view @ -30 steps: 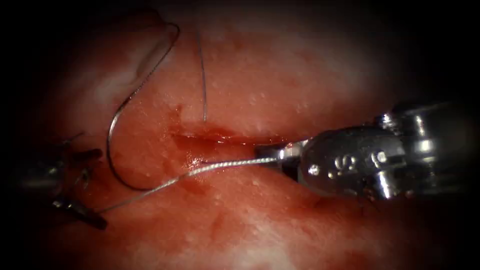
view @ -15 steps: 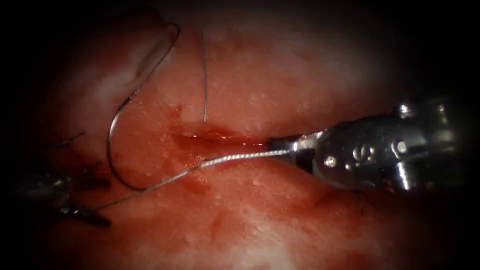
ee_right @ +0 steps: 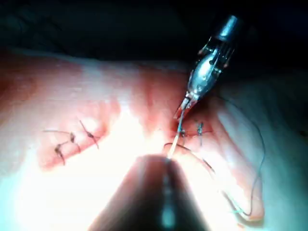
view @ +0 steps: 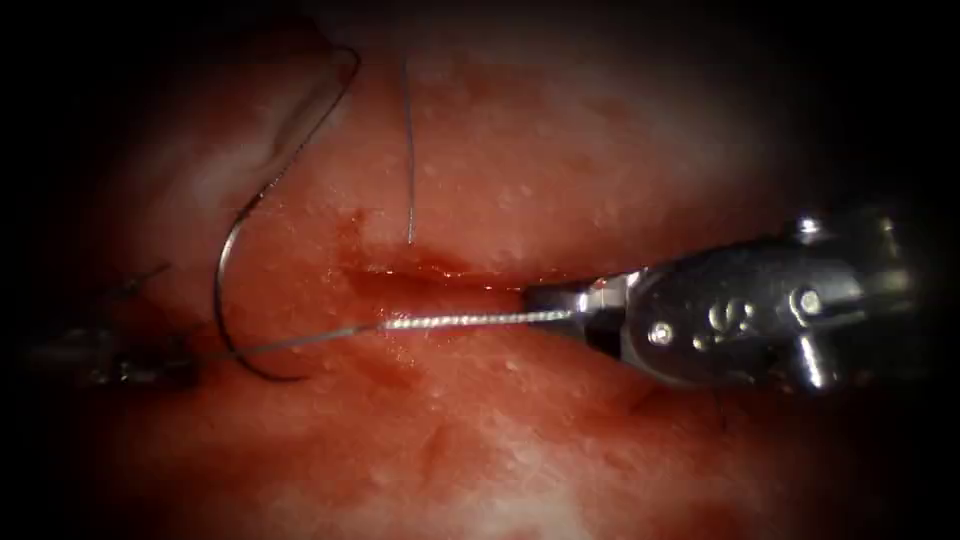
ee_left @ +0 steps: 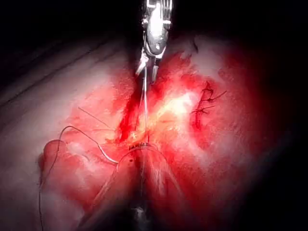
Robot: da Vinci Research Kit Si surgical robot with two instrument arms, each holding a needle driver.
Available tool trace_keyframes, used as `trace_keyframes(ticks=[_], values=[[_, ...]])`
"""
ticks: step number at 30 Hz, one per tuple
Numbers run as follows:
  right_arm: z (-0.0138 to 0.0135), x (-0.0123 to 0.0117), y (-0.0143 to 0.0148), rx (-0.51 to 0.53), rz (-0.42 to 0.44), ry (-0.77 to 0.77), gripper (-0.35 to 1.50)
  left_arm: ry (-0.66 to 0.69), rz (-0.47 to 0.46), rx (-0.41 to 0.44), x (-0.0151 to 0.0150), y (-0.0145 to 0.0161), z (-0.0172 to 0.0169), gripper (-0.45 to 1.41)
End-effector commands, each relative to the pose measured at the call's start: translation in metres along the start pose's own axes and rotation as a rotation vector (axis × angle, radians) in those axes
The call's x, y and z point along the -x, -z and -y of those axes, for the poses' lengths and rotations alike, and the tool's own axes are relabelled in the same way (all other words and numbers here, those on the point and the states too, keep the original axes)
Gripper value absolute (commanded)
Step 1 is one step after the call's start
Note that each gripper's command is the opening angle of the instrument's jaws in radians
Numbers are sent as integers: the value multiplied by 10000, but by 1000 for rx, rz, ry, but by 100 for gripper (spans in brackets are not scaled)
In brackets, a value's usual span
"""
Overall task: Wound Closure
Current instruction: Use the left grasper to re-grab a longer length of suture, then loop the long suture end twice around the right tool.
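The cut (view: 440, 275) lies wet with red fluid in the tissue (view: 560, 150). My right tool (view: 560, 305) reaches to the cut's right end; seen from the left wrist, the right tool (ee_left: 148, 70) has its jaws parted around the thread. That thread (view: 460, 320) runs straight and taut just below the cut to my left tool (view: 180, 365), shut on it far left; its closed jaws (ee_right: 182, 111) grip the strand. A dark curved arc (view: 216, 290) lies on the tissue left of the cut, held by neither tool; needle or thread loop, I cannot tell.
A thin thread end (view: 409, 150) drops straight into the tissue just above the cut. Dark knotted stitches (ee_right: 72, 139) close an older cut beside this one, and more stitch ends (ee_left: 204, 101) show in the left wrist view.
The left tool's jaws closed on the thread and rose, pulling the sagging strand straight and taut. The right tool backed slightly to the right, then eased left again; its jaws now look parted.
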Motion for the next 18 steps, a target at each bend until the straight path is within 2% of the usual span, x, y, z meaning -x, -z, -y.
trace_keyframes(ticks=[1, 8, 14, 16, 18], values=[[6, 0, -6, -10, -69, -35, 140, 2, -5, -14, 0, -7, 3, -45], [14, -7, 20, -52, -214, -129, 145, -4, -16, -65, 9, 0, 26, -45], [4, 3, 46, -83, -317, -213, 146, -21, -16, -82, 15, 9, 35, -45], [-4, 9, 58, -95, -376, -245, 138, -23, -20, -88, 14, 10, 36, -45], [-19, 18, 71, -97, -451, -285, 121, -30, -25, -96, 12, 11, 37, -45]])
